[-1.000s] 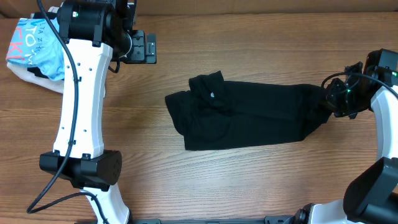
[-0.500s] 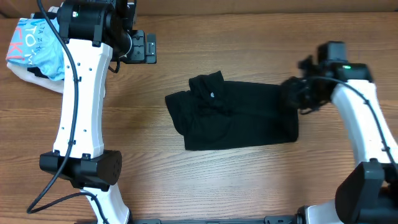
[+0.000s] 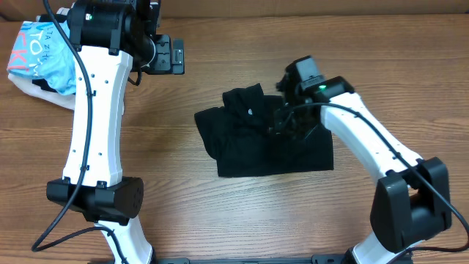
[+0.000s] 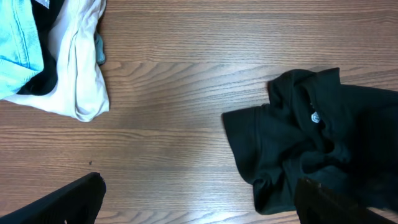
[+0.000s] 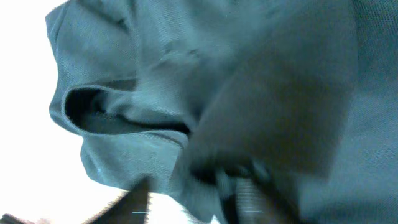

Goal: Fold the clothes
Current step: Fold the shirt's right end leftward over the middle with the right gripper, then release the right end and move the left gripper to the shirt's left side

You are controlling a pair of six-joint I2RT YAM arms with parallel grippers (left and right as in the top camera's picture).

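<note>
The clothes (image 3: pixel 256 150) are one black garment lying mid-table, its right end doubled over to the left and its small white tag (image 3: pixel 250 112) facing up. My right gripper (image 3: pixel 291 121) is low over the folded-over part. In the blurred right wrist view its fingers (image 5: pixel 135 202) stand apart, with black cloth (image 5: pixel 155 74) bunched between and around them. My left gripper (image 3: pixel 168 56) hangs open at the back left, apart from the garment. Its wrist view shows the garment's left part (image 4: pixel 292 149), the tag (image 4: pixel 314 116) and bare wood between the gripper's (image 4: pixel 199 205) wide tips.
A light blue printed garment (image 3: pixel 37 48) lies on a cream one (image 3: pixel 51 95) at the far left corner. Both also show in the left wrist view, the blue garment (image 4: pixel 15 43) and the cream garment (image 4: pixel 78 68). The left arm's white links (image 3: pixel 95 125) stand along the left side.
My right arm has swept left from the table's right edge, carrying the garment's right end over its middle. Its jaws, shut on the cloth before, now stand apart. The left arm has not moved.
</note>
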